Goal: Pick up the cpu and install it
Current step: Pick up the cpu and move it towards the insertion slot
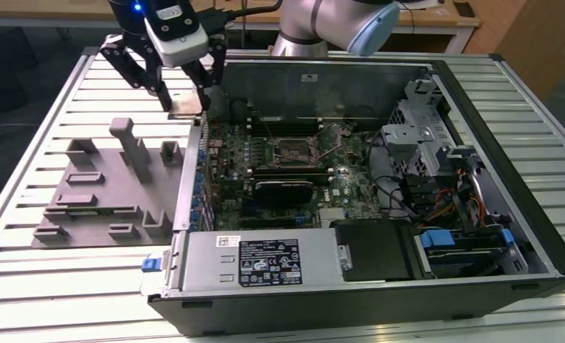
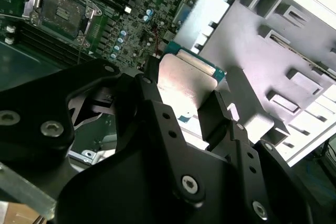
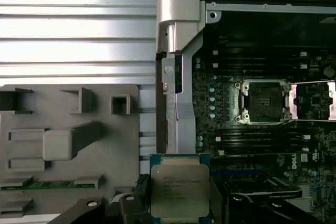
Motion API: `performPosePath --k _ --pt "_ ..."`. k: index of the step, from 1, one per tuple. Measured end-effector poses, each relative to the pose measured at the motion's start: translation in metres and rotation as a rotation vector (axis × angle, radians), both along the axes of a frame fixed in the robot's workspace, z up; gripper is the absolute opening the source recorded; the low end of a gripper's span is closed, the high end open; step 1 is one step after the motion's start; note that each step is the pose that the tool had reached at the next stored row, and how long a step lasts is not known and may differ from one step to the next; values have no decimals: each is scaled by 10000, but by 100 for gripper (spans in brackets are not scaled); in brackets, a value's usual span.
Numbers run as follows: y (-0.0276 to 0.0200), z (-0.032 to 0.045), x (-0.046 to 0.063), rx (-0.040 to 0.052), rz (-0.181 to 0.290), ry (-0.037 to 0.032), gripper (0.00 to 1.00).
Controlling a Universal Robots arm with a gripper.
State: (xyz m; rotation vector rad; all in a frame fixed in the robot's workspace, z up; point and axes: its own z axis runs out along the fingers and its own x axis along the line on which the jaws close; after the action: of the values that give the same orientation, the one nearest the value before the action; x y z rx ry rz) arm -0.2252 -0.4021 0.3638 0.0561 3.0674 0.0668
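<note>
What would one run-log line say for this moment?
gripper: shut on cpu | place: above case side wall, beside grey holder tray | cpu socket: open, empty

cpu (image 2: 185, 80) lower half hidden, behind gripper (image 2: 184, 94); arm (image 1: 325, 21) cut off

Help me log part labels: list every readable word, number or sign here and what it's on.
Nothing is legible enough to quote.
cpu, held in the jaws: several printed lines on its top plate, too small to read.
power supply label: text and symbols, too blurred.
motherboard: white lettering, too small.
</note>
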Motion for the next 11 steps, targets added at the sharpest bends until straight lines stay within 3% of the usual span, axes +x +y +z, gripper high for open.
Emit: performPosePath --k 11 --pt "0 0 198 -1 0 0 54"
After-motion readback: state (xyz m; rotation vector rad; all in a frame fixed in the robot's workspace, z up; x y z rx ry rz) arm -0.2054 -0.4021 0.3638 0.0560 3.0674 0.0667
